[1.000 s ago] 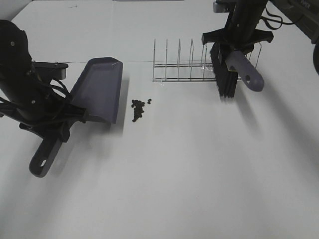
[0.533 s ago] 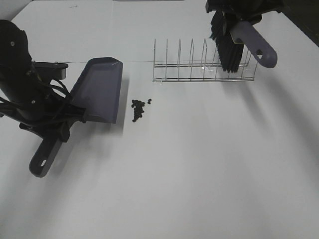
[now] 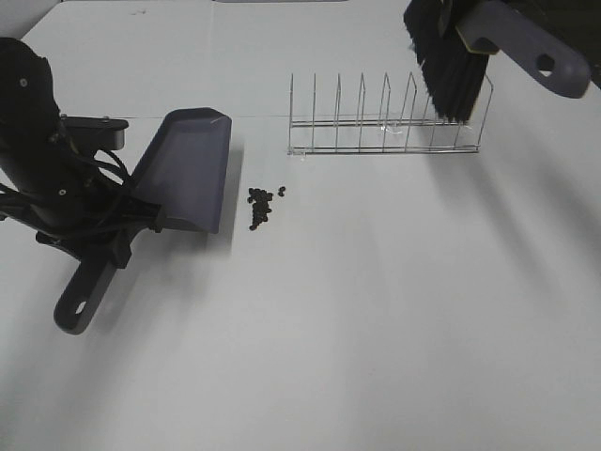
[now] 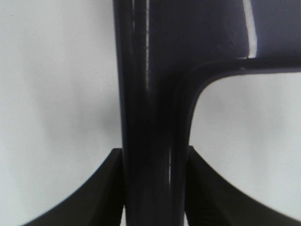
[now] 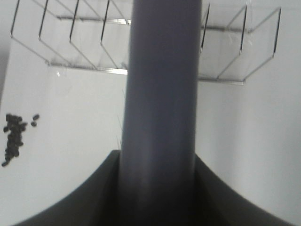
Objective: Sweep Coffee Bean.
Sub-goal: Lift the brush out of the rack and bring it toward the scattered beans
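Note:
A small cluster of dark coffee beans (image 3: 260,204) lies on the white table just right of the dustpan's blade; it also shows in the right wrist view (image 5: 14,136). My left gripper (image 3: 111,246) is shut on the handle of the purple-grey dustpan (image 3: 188,169), whose blade rests on the table; the handle (image 4: 150,132) fills the left wrist view. My right gripper is out of the exterior high view at the top right and is shut on the grey handle (image 5: 162,94) of a brush (image 3: 451,66), held high above the wire rack's right end, black bristles pointing down.
A wire dish rack (image 3: 385,127) stands at the back of the table, right of the dustpan, and also shows in the right wrist view (image 5: 84,42). The white table (image 3: 376,310) spreads in front of it.
My right gripper has lifted the brush up and to the right, from in front of the rack to above its right end. The left arm, dustpan and beans have not moved.

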